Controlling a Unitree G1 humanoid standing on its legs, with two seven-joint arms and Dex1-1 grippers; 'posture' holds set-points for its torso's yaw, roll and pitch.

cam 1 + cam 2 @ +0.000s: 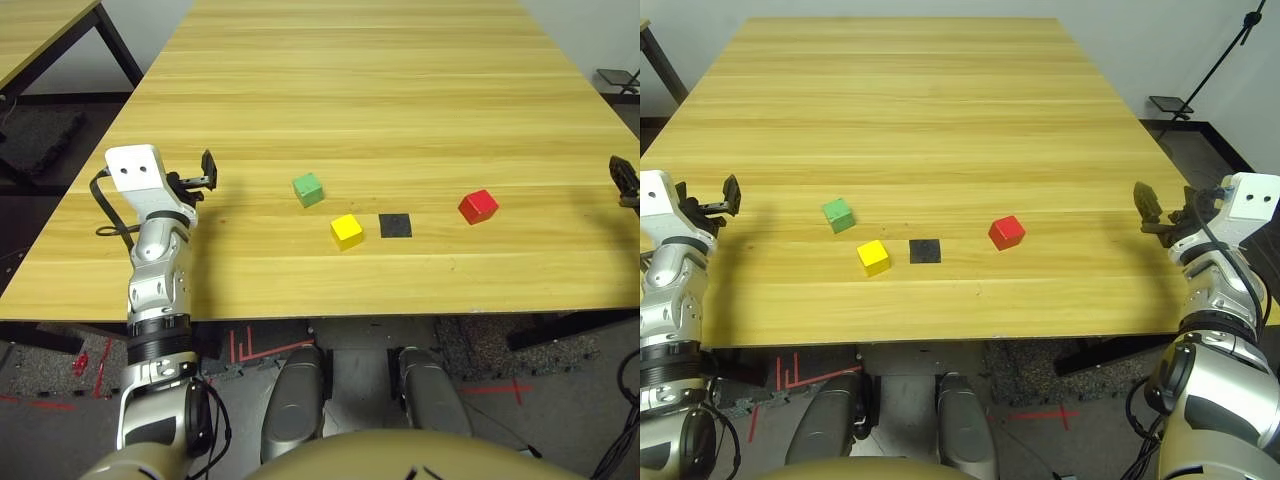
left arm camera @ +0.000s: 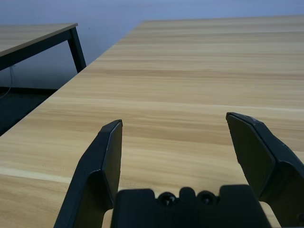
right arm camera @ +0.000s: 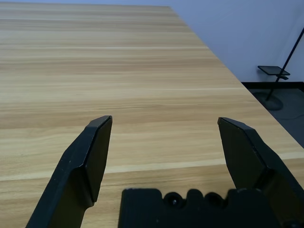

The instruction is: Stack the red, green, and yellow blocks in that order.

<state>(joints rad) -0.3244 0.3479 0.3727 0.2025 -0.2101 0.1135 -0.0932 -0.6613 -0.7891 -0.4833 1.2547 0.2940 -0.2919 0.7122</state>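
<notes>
Both grippers, left gripper and right gripper, hover with fingers spread, and the red block looks light, rigid, best pinched across opposite flat faces.

Head stereo pair looks forward and down over the whole table, sharing its near edge, right eye offset rightward; each wrist camera sits low, close to the tabletop, facing along it toward the far end.
</notes>
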